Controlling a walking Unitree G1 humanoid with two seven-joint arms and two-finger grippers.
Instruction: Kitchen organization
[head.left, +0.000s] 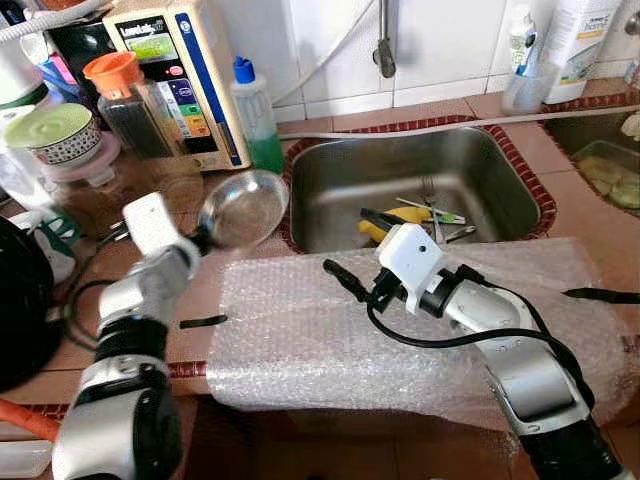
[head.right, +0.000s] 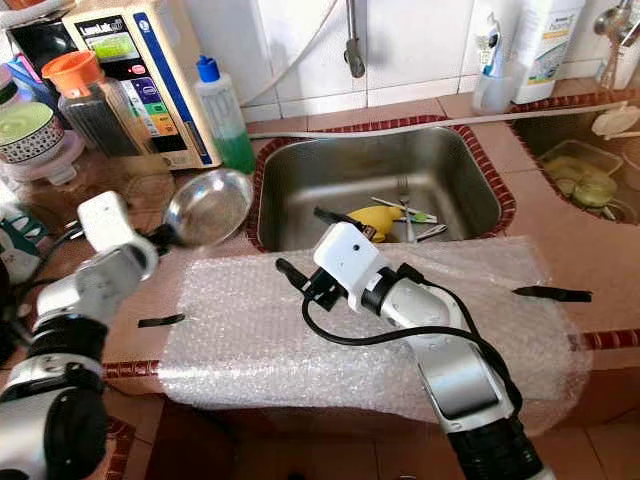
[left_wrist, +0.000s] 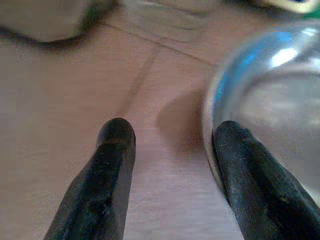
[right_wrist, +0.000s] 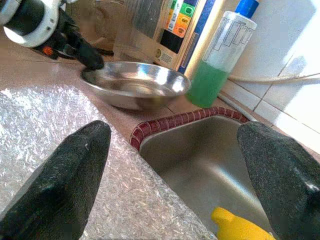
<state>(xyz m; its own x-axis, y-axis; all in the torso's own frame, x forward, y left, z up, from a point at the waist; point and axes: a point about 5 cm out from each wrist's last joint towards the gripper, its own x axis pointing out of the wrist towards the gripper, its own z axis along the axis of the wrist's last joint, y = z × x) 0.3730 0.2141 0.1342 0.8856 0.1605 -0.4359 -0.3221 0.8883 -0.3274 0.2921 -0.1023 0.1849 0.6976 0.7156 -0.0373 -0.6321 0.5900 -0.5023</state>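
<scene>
A shiny steel bowl (head.left: 243, 208) sits on the tiled counter just left of the sink (head.left: 330, 185). My left gripper (head.left: 197, 240) is open at the bowl's near-left rim. In the left wrist view one fingertip (left_wrist: 227, 145) lies against the bowl's rim (left_wrist: 212, 115) and the other rests over bare counter. My right gripper (head.left: 355, 248) is open and empty, hovering over the bubble wrap sheet (head.left: 300, 340) at the sink's front edge and pointing toward the bowl (right_wrist: 135, 85). In the sink lie a yellow-handled tool (head.left: 398, 218) and some cutlery.
Behind the bowl stand a green-liquid bottle (head.left: 256, 115), a white appliance (head.left: 180, 75) and an orange-capped jar (head.left: 125, 100). Bowls and cables crowd the far left. A second basin (head.left: 605, 165) with dishes is at the right. Short black strips (head.left: 203, 322) lie on the counter.
</scene>
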